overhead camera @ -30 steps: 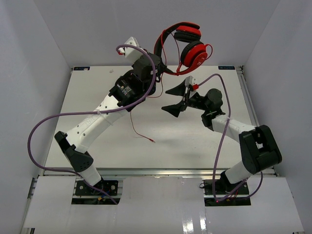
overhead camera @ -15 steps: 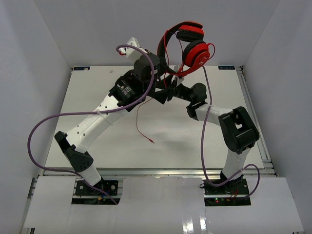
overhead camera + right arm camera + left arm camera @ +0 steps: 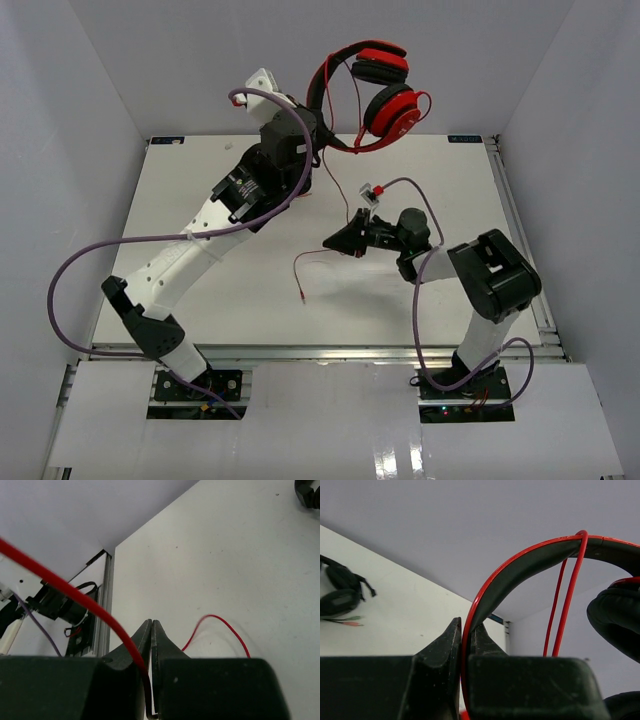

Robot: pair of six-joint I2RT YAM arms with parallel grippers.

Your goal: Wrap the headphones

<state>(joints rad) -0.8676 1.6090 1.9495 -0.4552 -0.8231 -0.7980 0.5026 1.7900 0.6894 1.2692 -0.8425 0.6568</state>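
The red headphones hang high at the back of the table, earcups to the right. My left gripper is shut on their headband, which runs up between the jaws in the left wrist view. Two strands of the thin red cable cross over the band. Lower, near the table's middle, my right gripper is shut on the cable, which slips down between its jaws. The cable's free end trails onto the table.
Black headphones with green and pink plugs lie on the table beyond my left gripper. A dark object shows at the right wrist view's top corner. White walls enclose the table on three sides.
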